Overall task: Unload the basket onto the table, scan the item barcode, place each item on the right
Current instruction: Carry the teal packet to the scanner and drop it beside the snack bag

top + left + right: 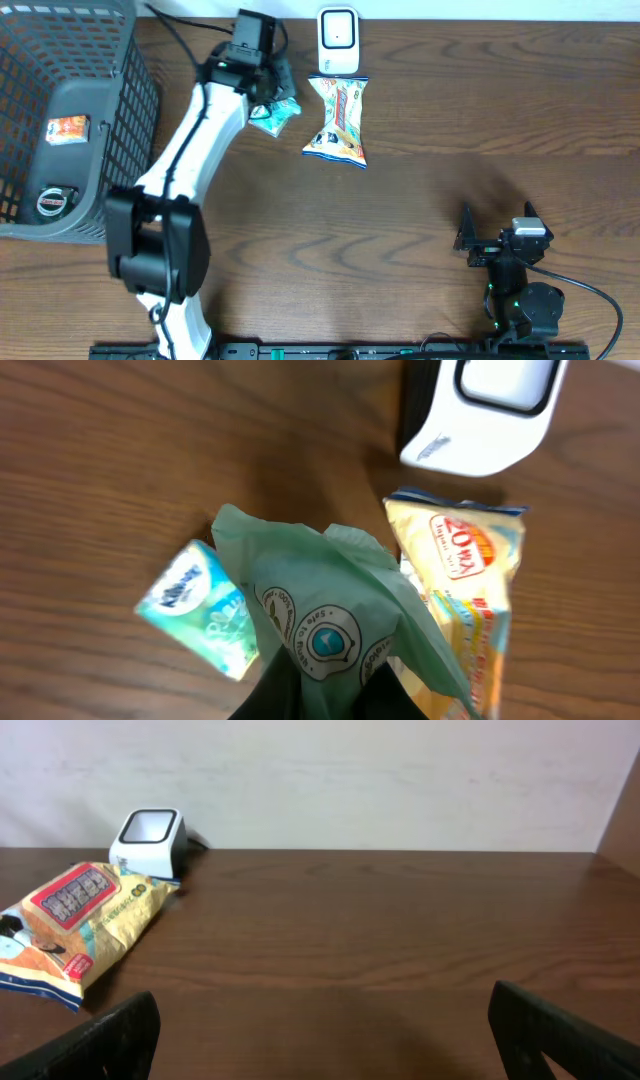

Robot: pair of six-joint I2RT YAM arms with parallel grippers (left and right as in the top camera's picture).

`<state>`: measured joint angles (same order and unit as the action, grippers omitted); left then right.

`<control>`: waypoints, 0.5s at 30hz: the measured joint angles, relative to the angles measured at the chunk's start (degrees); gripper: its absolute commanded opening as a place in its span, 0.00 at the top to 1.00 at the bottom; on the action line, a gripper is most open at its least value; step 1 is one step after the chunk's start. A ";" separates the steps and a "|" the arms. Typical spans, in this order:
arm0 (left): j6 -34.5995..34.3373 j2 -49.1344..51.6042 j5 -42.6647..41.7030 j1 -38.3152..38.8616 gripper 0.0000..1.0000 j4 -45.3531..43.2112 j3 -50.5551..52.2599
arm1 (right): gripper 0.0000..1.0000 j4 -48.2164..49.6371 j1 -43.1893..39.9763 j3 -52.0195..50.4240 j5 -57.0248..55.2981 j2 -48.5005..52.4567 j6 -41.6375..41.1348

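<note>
The left end effector (266,97) is closed almost fully, its 2 fingers pinching a loose fold of the green packet (320,625). In the left wrist view the film bunches up out of the grip. Whether the pack's lower end touches the tabletop (450,120) cannot be told. A pale blue and white panel (195,610) shows at 9 o'clock of the green film; it may be the same pack's face or a separate thing.

The packet looks light, soft and crinkly, with glossy film that is likely slippery. Held by a fold it will probably sag and twist, so a printed code could wrinkle or turn away. A firmer hold would be across a sealed edge or the fuller body, leaving the coded face flat and uncovered. No barcode is visible in any view.

Seen from overhead, the scanner (338,40) stands near, at 2 o'clock of the packet. The snack bag (338,122) lies just beside the packet at 3 o'clock, its top end just below the scanner. A basket (120,110) sits at the tabletop's 9 o'clock edge. The right end effector (497,235) rests wide open and empty at 5 o'clock, well apart from everything
</note>
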<state>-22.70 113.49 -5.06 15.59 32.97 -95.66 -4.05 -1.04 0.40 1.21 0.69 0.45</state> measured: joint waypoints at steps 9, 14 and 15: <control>-0.07 5.31 -0.26 2.95 0.68 -0.24 0.00 | 0.01 0.00 -0.02 0.00 0.02 0.00 0.00; -0.20 5.53 -0.61 3.96 0.64 -0.35 0.00 | 0.01 0.02 -0.02 0.00 0.02 0.00 0.00; -0.15 5.53 -0.61 3.96 0.63 -0.35 0.00 | 0.01 0.02 0.00 0.00 0.00 0.00 0.00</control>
<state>-22.85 119.02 -5.67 19.55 32.62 -95.66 -4.03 -1.04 0.40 1.21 0.69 0.45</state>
